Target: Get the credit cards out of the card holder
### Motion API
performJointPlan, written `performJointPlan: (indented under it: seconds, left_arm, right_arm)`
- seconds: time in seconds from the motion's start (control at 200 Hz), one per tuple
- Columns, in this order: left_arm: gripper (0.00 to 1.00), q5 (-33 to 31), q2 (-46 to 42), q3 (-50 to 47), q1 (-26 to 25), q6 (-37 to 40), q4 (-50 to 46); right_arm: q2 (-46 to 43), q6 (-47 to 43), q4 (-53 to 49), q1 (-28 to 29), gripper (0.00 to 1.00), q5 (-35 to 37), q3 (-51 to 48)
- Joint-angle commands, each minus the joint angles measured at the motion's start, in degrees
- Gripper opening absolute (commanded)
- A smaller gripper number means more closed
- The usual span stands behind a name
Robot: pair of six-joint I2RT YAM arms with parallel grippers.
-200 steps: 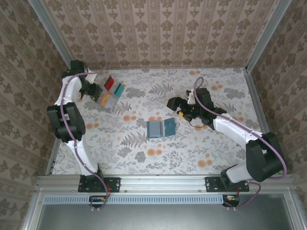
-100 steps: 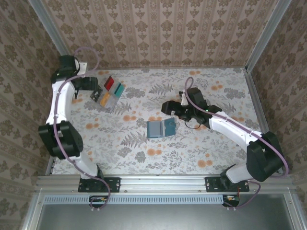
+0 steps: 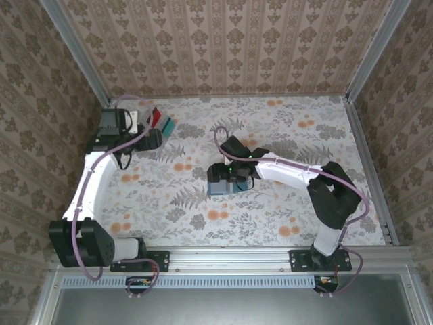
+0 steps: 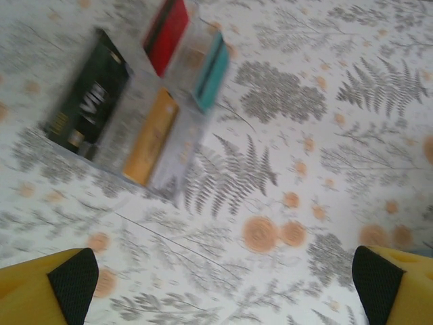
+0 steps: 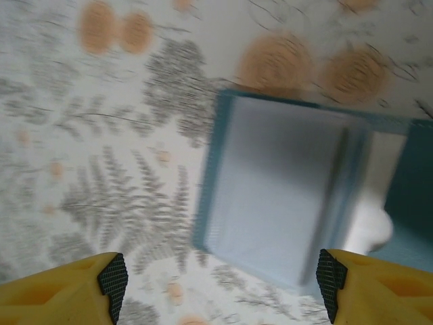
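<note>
Teal-blue soft bi-fold card holder (image 5: 284,203) lies open mid-table on the floral tablecloth (image 3: 169,203), grey-blue inside up. The right gripper (image 5: 222,281) hangs over it, jaws apart, gripping nothing, and hides part of it from above. Well apart, far left, thin red, teal, black and yellow-orange credit cards (image 4: 150,135) stand in a clear plastic organizer under the left gripper (image 4: 223,291), spread wide and empty.

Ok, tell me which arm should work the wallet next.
Right, probably. The right pincer hangs open directly over the open wallet. The left pincer, also open, is over the cards in the organizer at the table's far left, well away from the wallet.
</note>
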Motion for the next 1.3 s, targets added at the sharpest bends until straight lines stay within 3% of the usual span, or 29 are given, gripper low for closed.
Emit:
performJointPlan:
  seconds: [0.0, 0.165, 0.39, 0.53, 0.675, 0.9, 1.025, 1.295]
  left_arm:
    - [1.00, 3.12, -3.03, -5.35, -2.73, -7.79, 6.30]
    - [1.00, 5.59, -4.37, -11.14, -5.94, -13.28, 10.80]
    - [0.93, 9.67, -0.94, -13.91, -9.81, -18.70, 13.57]
    - [0.89, 15.57, 1.82, -16.19, -12.57, -23.27, 18.18]
    - [0.80, 17.81, 5.07, -16.74, -16.17, -26.71, 20.37]
    - [0.57, 18.99, 11.48, -17.41, -21.75, -31.60, 25.68]
    - [0.48, 19.24, 15.31, -15.64, -25.34, -30.11, 24.49]
    - [0.43, 18.82, 19.88, -15.34, -29.35, -31.99, 27.26]
  right_arm:
    - [1.83, -1.35, -5.02, -0.30, 0.76, 4.54, 2.02]
    - [5.19, -3.78, -9.65, -0.38, 0.68, 8.40, 4.10]
    - [8.86, -4.83, -12.10, -0.52, 0.62, 9.37, 5.22]
    - [9.94, -4.68, -12.42, -0.57, 0.57, 10.99, 4.79]
    - [9.30, -4.41, -10.34, -0.71, 0.53, 11.71, 1.97]
    - [7.08, -2.80, -4.66, -2.04, 0.49, 7.96, -2.30]
    - [6.75, -2.58, -3.17, -3.03, 0.47, 4.99, -3.20]
    - [6.57, -1.21, -1.89, -3.55, 0.43, 4.03, -4.45]
